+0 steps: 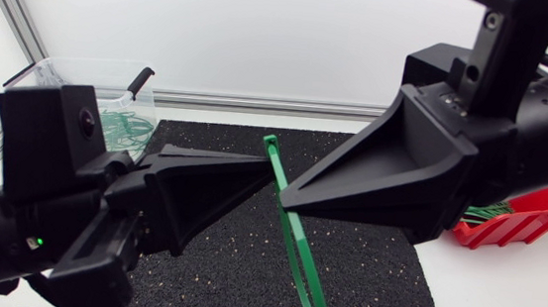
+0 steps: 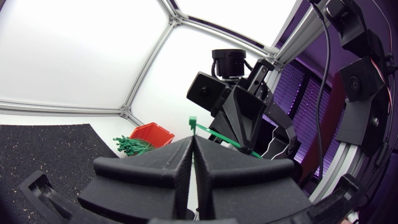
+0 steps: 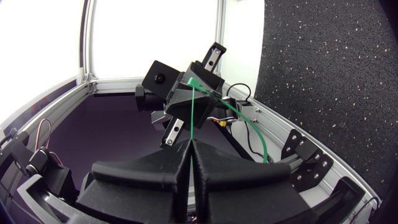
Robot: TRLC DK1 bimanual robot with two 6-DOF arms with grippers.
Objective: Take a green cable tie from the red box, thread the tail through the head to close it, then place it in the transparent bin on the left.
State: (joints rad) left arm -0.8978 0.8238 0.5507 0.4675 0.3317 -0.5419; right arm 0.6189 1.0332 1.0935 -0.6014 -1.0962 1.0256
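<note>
Aloft, left gripper (image 1: 269, 166), right gripper (image 1: 287, 196), pinching cable tie (image 1: 297, 255)

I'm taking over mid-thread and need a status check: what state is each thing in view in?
Green plastic cable tie: gripped by both grippers, bent; closure cannot be told.
Left black wedge-fingered gripper: jaws shut on the tie.
Right black wedge-fingered gripper: jaws shut on the tie.
Red plastic box: open, spare green ties inside.
Transparent plastic bin: open, other green ties inside.

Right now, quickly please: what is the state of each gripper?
Left gripper: closed on the green cable tie, near its head.
Right gripper: closed on the same cable tie, further along its strap.
</note>
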